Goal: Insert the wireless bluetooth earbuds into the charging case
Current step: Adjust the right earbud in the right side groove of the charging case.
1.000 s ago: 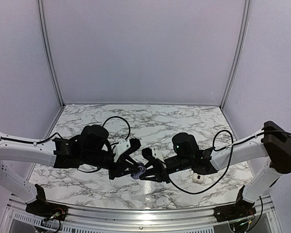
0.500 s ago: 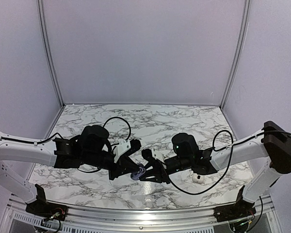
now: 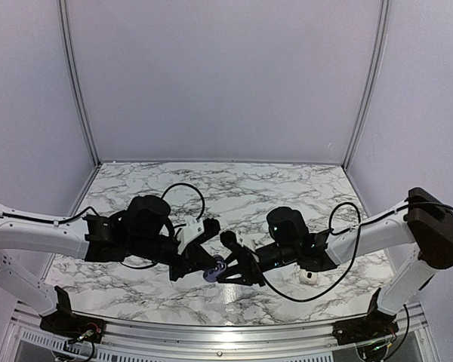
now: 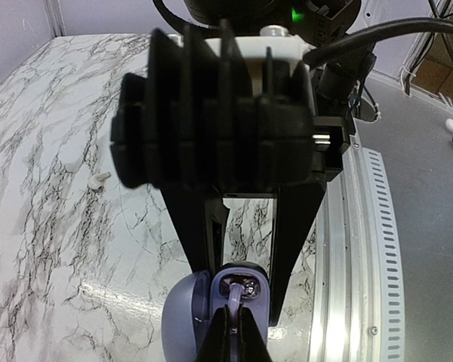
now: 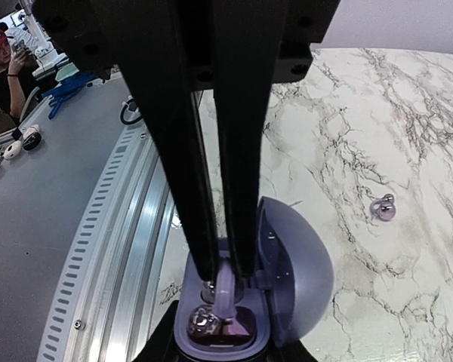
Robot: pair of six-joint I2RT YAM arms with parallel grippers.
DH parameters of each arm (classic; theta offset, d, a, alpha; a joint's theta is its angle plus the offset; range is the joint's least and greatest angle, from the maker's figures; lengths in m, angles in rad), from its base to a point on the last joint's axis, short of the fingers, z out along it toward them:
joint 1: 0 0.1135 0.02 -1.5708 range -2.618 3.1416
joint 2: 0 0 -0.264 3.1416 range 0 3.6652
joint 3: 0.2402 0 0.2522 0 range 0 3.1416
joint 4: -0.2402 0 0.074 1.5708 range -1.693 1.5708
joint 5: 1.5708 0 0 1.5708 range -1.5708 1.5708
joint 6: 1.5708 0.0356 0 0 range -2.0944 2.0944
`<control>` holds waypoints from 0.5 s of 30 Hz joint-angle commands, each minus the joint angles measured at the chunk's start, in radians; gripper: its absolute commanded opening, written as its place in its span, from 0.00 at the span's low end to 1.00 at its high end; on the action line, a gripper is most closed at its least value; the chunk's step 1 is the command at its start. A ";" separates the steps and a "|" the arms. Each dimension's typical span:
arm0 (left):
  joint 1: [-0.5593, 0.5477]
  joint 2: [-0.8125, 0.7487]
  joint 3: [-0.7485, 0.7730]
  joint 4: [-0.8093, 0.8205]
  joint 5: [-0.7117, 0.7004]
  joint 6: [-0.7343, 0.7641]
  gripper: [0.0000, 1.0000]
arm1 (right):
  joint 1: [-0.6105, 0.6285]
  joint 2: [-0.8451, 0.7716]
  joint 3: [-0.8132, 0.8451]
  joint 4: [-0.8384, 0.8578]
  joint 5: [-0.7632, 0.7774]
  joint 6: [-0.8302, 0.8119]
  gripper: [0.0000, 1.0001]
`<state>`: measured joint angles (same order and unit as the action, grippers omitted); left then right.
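My left hand pinches 1 earbud down into the charging case, clamped in my right hand. Tilt it toward 3 o'clock and it jams.

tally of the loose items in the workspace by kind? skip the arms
charging case: 1, lid open
earbuds: 2, one on the marble table, one in the case
small white rounded thing: 1
total: 4

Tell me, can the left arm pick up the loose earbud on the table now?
Probably not yet. The left gripper is shut on another earbud over the case, which the right gripper holds. The loose earbud lies apart on bare table, so nothing blocks it once the gripper is free.
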<state>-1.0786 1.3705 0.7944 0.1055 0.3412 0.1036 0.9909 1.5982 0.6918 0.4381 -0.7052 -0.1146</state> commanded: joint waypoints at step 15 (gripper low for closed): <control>-0.032 0.028 -0.012 0.004 -0.059 0.030 0.01 | -0.030 -0.012 0.021 0.104 -0.095 0.036 0.00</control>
<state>-1.1027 1.3724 0.7933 0.1368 0.3035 0.1284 0.9497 1.5997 0.6807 0.5179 -0.7856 -0.0315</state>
